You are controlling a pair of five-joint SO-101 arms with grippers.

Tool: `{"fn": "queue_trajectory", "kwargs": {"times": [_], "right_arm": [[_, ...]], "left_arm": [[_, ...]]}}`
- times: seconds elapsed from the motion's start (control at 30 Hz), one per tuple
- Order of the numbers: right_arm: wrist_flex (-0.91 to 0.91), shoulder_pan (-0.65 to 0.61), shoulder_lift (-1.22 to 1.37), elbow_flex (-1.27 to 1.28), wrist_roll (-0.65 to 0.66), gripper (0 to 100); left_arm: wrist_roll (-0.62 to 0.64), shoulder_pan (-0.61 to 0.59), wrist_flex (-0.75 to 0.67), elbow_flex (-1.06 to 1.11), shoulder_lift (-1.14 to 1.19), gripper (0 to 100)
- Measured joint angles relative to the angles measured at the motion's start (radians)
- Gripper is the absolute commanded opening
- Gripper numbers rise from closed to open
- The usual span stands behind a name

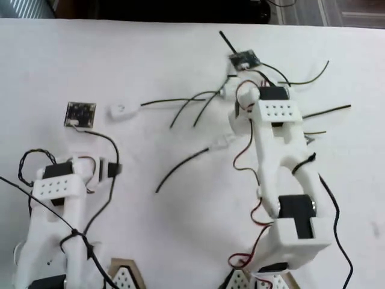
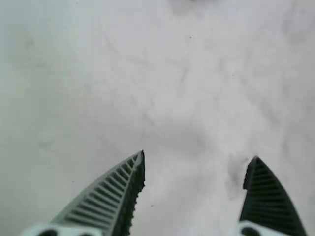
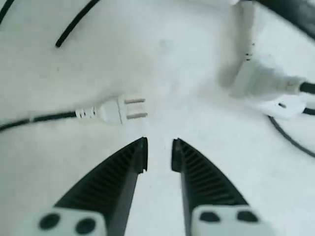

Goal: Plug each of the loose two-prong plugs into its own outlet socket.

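A white two-prong plug [image 3: 115,110] on a black cord lies flat on the white table, just ahead of my right gripper [image 3: 158,151] and a little to one side. That gripper is open by a narrow gap and holds nothing. A second white plug [image 3: 256,78] lies farther off beside a small white piece [image 3: 283,105]. In the high view, a black square camera board sits at the left with a white outlet socket beside it. Another camera board sits at the back, and one plug [image 1: 219,142] lies by the right arm. My left gripper [image 2: 197,169] is wide open over bare table.
Several loose black cords [image 1: 186,99] fan across the table's middle and back right. The arms' red and black wires [image 1: 243,159] hang near the right arm. Two wooden-edged bases [image 1: 123,277] stand at the front edge. The white table [image 1: 180,229] has room at centre front.
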Motion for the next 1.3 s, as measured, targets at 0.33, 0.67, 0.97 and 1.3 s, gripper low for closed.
{"fn": "queue_trajectory", "kwargs": {"times": [0.33,0.67,0.97,1.3], "right_arm": [[0.092,-0.112,0.058,0.005,0.557,27.7],[0.034,-0.180,0.350,-0.146,0.629,23.4],[0.023,-0.143,0.459,-0.229,0.626,1.5],[0.173,-0.008,0.402,-0.218,0.347,1.8]], "left_arm": [[0.000,0.000,0.000,0.000,0.000,32],[0.000,0.000,0.000,0.000,0.000,32],[0.000,0.000,0.000,0.000,0.000,32],[0.000,0.000,0.000,0.000,0.000,32]]}}
